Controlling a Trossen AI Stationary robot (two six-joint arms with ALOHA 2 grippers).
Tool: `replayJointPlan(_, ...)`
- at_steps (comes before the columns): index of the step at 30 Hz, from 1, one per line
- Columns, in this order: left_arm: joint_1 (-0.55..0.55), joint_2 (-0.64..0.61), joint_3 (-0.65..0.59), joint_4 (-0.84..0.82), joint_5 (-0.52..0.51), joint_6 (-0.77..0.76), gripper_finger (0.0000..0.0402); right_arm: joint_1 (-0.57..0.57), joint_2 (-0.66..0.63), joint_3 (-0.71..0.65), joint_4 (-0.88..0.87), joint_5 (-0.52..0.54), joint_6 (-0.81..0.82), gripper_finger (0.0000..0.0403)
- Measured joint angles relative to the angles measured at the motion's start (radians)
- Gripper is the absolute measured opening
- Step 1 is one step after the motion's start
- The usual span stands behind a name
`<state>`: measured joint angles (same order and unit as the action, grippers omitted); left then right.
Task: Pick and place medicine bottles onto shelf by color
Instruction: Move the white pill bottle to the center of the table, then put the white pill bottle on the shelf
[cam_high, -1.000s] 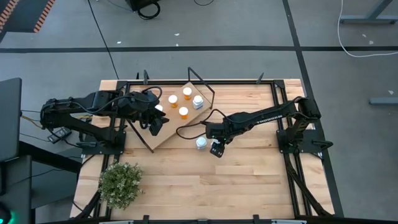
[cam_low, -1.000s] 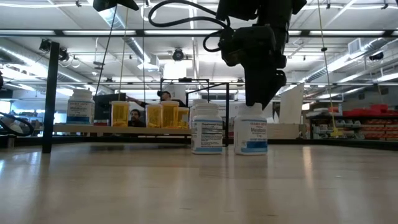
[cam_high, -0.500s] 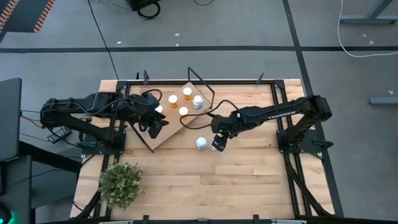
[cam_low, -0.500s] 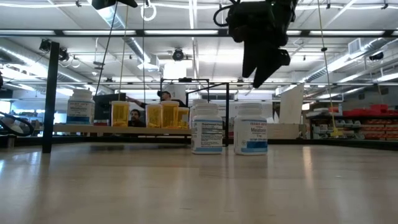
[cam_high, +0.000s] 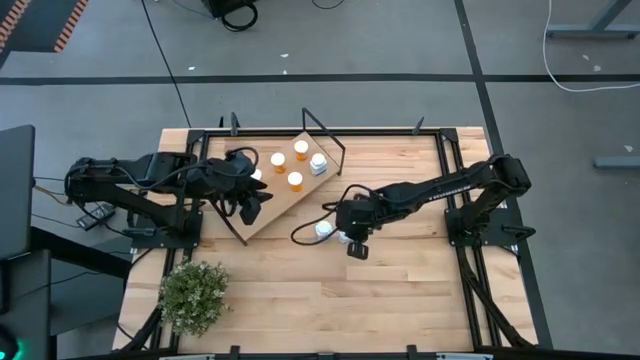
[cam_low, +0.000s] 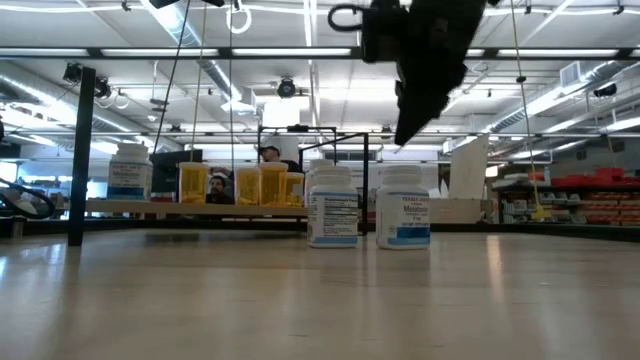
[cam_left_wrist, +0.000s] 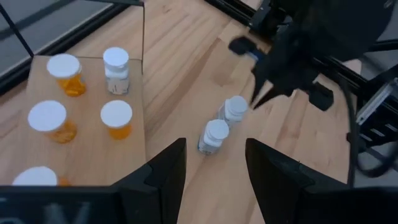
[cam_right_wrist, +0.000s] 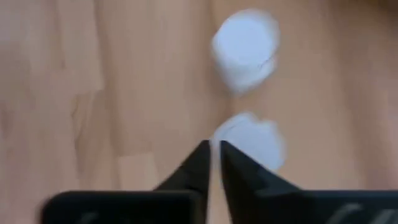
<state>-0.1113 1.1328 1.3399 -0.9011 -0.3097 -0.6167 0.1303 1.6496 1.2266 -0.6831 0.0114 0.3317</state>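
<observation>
Two white medicine bottles (cam_low: 333, 205) (cam_low: 403, 205) stand upright on the table beside the shelf (cam_high: 272, 205), a light board on black wire legs. On the shelf stand four orange bottles (cam_high: 278, 160) (cam_high: 301, 150) (cam_high: 295, 181) and two white ones (cam_high: 318, 163). One of their white caps (cam_high: 256, 175) shows beside my left gripper. My right gripper (cam_low: 402, 140) hangs above the two table bottles, shut and empty; its wrist view shows both caps (cam_right_wrist: 245, 46) (cam_right_wrist: 252, 140) below its tips (cam_right_wrist: 214, 155). My left gripper (cam_left_wrist: 214, 171) hovers open over the shelf's left part, holding nothing.
A potted plant (cam_high: 194, 295) stands at the table's near left corner. Black frame rails (cam_high: 455, 190) run along the table's sides and far edge. Bare wood lies near and right of the two table bottles.
My right gripper has risen from the cap of the right-hand white bottle on the table, rolled about its wrist, and shut with nothing in it. Both table bottles stand where they were.
</observation>
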Motion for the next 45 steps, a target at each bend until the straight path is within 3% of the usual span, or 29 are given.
replayJointPlan(3,-0.006,0.0,0.0,0.0,-0.009,-0.001,0.0172,-0.007,0.0,-0.031,0.036,-0.003,0.042,0.0009)
replayJointPlan(12,-0.006,0.0,0.0,0.012,-0.009,-0.001,0.0172,-0.01,-0.003,-0.035,0.064,0.048,0.032,0.0007)
replayJointPlan(25,-0.006,0.0,0.0,0.035,-0.012,0.0,0.0172,-0.02,-0.011,-0.136,0.111,0.025,0.065,0.0006)
replayJointPlan(45,-0.006,0.0,0.0,0.053,-0.012,-0.008,0.0172,-0.022,0.001,-0.048,0.095,0.021,0.092,0.0005)
